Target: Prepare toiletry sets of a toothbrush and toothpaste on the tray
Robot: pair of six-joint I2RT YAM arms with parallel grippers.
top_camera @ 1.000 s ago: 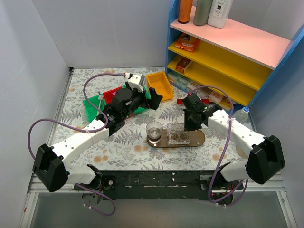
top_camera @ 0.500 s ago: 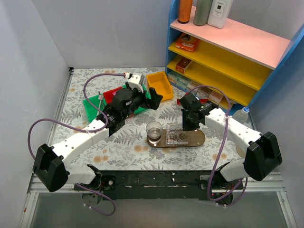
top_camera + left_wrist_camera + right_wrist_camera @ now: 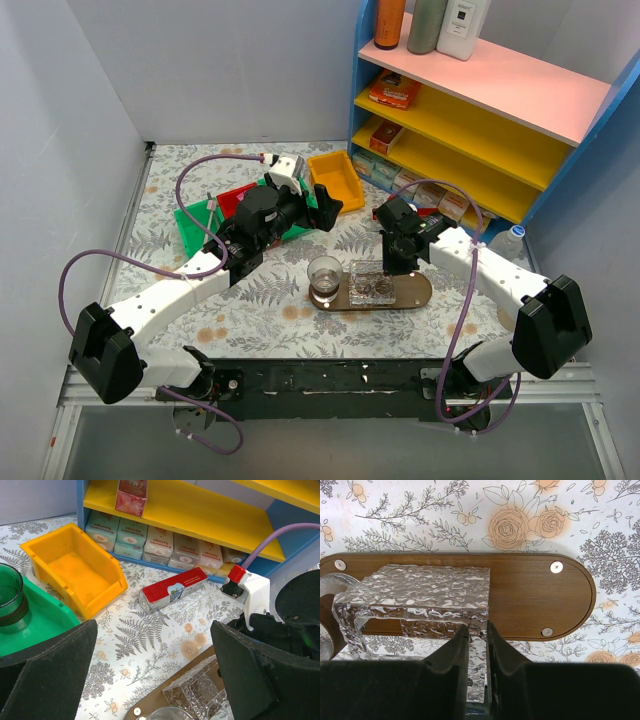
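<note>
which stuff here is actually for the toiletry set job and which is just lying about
Job: tray; clear box on it, likely a holder, pinched by the right pincer; cup on the tray.

Lying about: yellow bin; green bin; red carton; shelf boxes; bottles.

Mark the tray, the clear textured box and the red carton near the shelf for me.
tray [image 3: 535, 595]: right wrist view, bare wood right of the box.
clear textured box [image 3: 420, 585]: right wrist view, its broad rippled face.
red carton [image 3: 172, 589]: left wrist view, middle of its long side.
</note>
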